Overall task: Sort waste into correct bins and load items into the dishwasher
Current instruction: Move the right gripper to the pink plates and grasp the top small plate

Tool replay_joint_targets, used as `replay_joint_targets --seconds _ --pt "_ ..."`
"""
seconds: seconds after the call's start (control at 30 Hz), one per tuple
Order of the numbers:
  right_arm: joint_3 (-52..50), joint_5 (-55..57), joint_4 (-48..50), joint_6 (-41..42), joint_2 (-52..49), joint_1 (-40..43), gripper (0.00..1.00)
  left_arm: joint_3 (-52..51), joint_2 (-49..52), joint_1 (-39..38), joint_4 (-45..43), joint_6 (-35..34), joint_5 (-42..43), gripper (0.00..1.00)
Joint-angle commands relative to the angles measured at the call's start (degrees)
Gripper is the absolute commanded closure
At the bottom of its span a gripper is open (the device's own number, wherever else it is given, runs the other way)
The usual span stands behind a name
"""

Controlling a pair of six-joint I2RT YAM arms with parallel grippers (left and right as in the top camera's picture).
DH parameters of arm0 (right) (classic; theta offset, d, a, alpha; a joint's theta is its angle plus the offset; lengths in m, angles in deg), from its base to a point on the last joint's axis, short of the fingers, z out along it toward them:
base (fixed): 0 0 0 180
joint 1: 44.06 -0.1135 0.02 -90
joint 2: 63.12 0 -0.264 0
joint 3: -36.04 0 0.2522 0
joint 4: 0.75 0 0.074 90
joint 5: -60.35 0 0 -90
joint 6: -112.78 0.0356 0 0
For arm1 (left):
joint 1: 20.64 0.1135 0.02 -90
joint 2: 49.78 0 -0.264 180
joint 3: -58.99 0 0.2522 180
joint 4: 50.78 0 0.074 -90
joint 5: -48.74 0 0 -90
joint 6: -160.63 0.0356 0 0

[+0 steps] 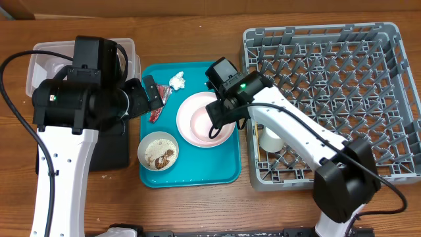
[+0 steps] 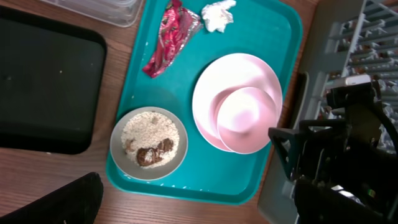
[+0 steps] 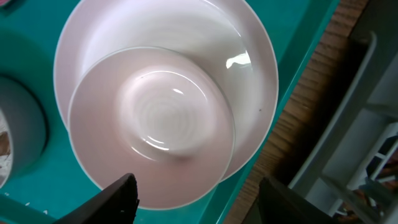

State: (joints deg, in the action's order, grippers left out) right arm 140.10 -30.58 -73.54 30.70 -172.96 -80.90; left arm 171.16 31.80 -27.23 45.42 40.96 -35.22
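On the teal tray (image 1: 227, 168) lie a red wrapper (image 1: 160, 105), a crumpled tissue (image 1: 177, 81) and a cream bowl (image 1: 158, 150) of rice scraps with brown bits. A pink bowl (image 3: 152, 118) sits on the pink plate (image 3: 249, 62). My right gripper (image 3: 202, 205) hangs open just above their near rim, one finger over the bowl's edge and the other over the tray's edge. At the tray's left edge my left gripper (image 1: 152, 95) stands wide open by the wrapper, holding nothing. Only one of its fingers (image 2: 62, 202) shows clearly in the left wrist view. A white cup (image 1: 270, 141) stands in the grey rack (image 1: 329, 39).
The clear tub (image 1: 39, 66) is at the back left, partly under my left arm. The black tray (image 2: 50, 81) lies left of the teal tray. The rack's near-left corner sits close to the teal tray's right side, with a strip of wood between.
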Motion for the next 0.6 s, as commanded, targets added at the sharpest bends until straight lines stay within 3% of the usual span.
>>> replay_joint_targets --seconds 0.0,0.4,0.57 --pt "-0.28 1.25 0.46 -1.95 -2.10 0.04 0.37 0.74 1.03 0.15 0.07 -0.55 -2.05 0.00" --pt "-0.28 0.85 1.20 -2.23 -8.87 0.04 0.55 0.74 2.32 0.15 0.09 -0.57 -1.99 0.00" --pt "-0.28 0.87 1.22 -2.19 -9.92 0.15 0.79 0.74 2.32 0.15 0.11 -0.57 -1.99 0.00"
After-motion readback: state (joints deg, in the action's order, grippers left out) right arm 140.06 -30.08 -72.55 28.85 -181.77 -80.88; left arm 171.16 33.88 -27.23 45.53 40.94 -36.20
